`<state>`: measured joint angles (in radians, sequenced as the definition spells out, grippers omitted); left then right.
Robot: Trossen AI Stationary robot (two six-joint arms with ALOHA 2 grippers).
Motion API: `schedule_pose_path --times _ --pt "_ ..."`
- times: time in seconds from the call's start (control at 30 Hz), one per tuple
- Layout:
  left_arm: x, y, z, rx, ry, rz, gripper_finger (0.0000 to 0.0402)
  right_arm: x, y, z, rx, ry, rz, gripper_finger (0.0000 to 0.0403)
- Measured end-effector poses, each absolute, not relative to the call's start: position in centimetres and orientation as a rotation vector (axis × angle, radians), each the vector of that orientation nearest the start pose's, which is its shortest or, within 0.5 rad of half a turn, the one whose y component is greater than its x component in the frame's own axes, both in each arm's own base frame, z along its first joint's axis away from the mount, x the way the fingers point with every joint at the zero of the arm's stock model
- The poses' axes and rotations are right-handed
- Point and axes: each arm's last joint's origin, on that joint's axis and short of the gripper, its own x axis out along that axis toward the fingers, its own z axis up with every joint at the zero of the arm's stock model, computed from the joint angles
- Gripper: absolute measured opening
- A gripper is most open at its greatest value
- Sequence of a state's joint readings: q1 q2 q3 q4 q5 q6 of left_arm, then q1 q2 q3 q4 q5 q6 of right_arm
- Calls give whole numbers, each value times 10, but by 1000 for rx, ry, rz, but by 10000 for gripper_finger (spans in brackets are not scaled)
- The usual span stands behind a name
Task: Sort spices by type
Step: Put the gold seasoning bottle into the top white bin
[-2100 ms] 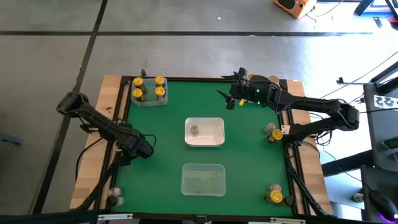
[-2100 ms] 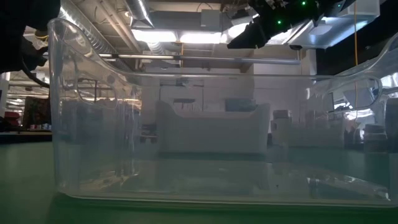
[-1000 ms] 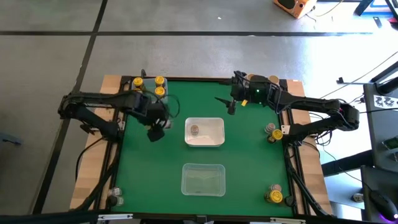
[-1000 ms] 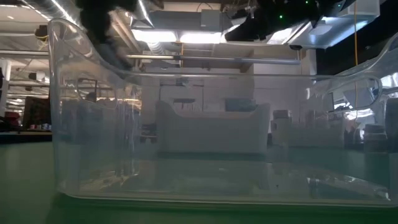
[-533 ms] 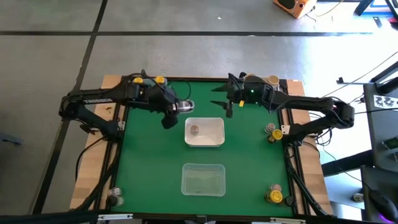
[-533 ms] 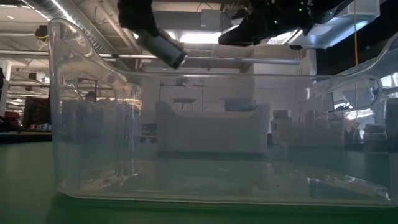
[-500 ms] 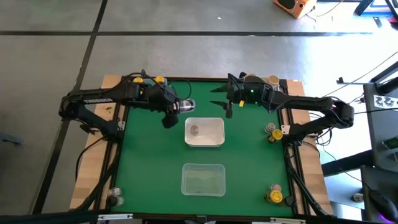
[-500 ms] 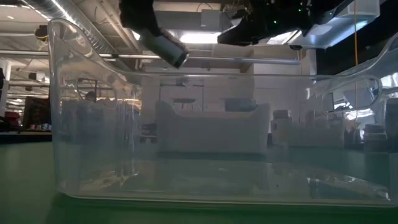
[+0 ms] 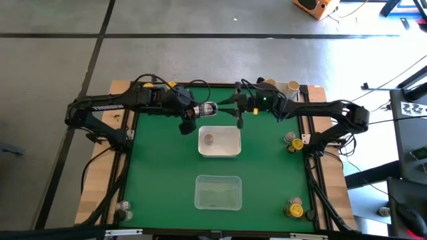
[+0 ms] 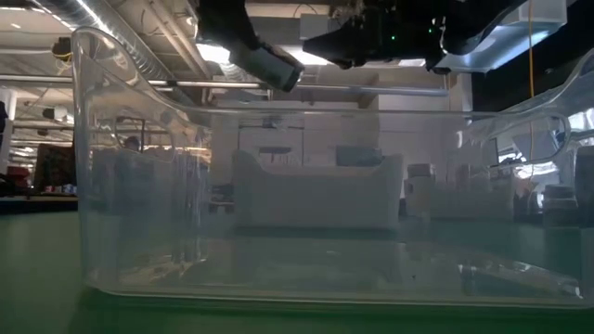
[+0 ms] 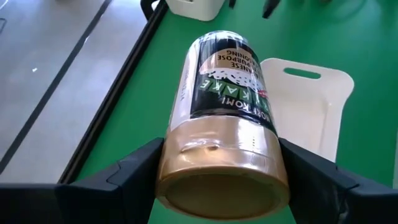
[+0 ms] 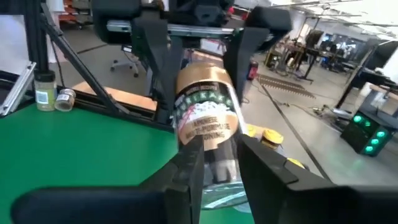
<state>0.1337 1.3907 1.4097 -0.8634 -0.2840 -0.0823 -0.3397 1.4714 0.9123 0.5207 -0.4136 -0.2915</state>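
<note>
Holding one grey-lidded jar point(image 9: 209, 139), the white bin point(image 9: 235, 132) lies below the left gripper clamping a tan-lidded jar point(image 11: 224, 149).

White bins point(image 9: 231, 129): two. Clear bins point(image 9: 217, 177): two. Spice jar point(image 9: 207, 109) held aloft: one. Spice jar point(image 9: 209, 139) inside middle white bin: one.

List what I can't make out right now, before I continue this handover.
- Right gripper's contact with the tan-lidded jar: right wrist view, fingers overlap the jar's body; too small in the high view.
- Type of the jar in the middle white bin: high view, too small.
- Yellow-lidded jars at the far left corner: high view, mostly covered by the left arm.
- Table beyond: low view, blurred by the clear bin.
</note>
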Motion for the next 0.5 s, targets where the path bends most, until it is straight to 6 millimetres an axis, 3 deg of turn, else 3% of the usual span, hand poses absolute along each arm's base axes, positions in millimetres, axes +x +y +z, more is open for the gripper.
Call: schedule_pose_path --times 0.5 --pt "282 46 361 19 763 413 280 323 -102 276 -272 47 74 95"
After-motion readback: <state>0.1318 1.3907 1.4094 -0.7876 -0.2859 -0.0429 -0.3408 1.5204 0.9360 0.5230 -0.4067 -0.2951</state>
